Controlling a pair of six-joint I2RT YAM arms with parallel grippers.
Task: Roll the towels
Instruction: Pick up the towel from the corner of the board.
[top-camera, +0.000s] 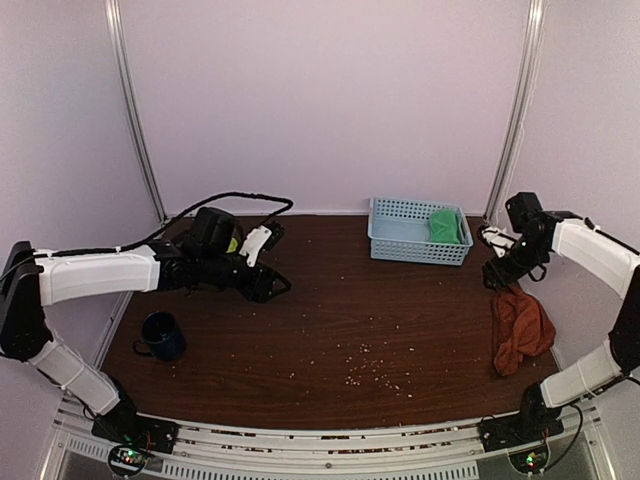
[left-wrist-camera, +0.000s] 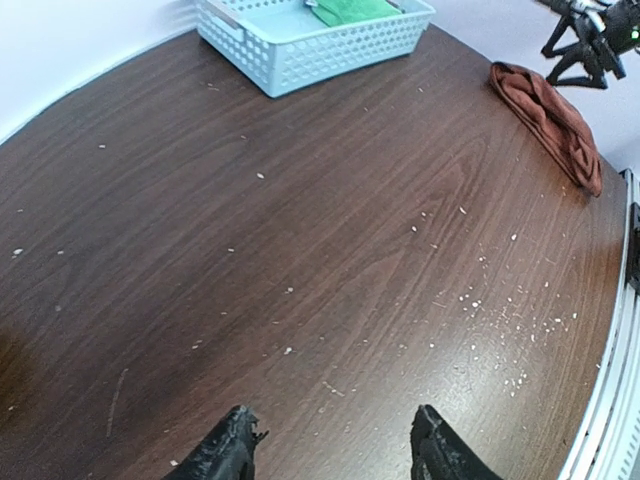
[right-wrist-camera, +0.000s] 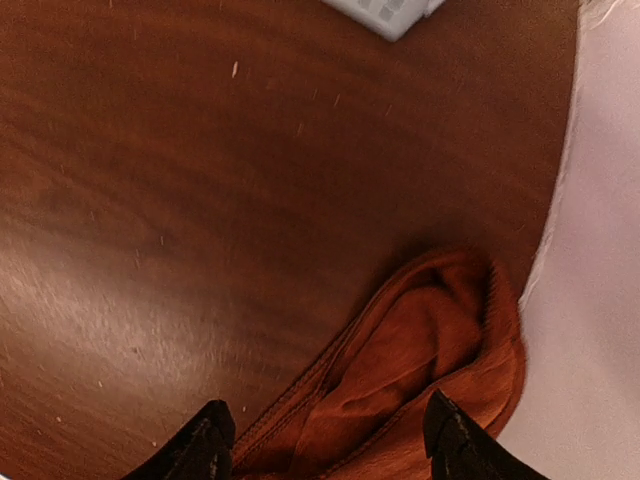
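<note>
1. The left gripper (left-wrist-camera: 332, 422) is open and empty above the tabletop (top-camera: 330, 310), toward its left edge
2. The right gripper (right-wrist-camera: 327, 412) is open above the rust towel (top-camera: 520, 330), holding nothing
3. The rust towel lies crumpled along the right edge
4. The green towel (top-camera: 447, 226) sits in the right end of the blue basket (top-camera: 400, 245), near the far edge

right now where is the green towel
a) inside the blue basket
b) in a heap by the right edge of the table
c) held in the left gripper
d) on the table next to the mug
A: the green towel lies inside the blue basket, at its right end as the top camera sees it.
</note>
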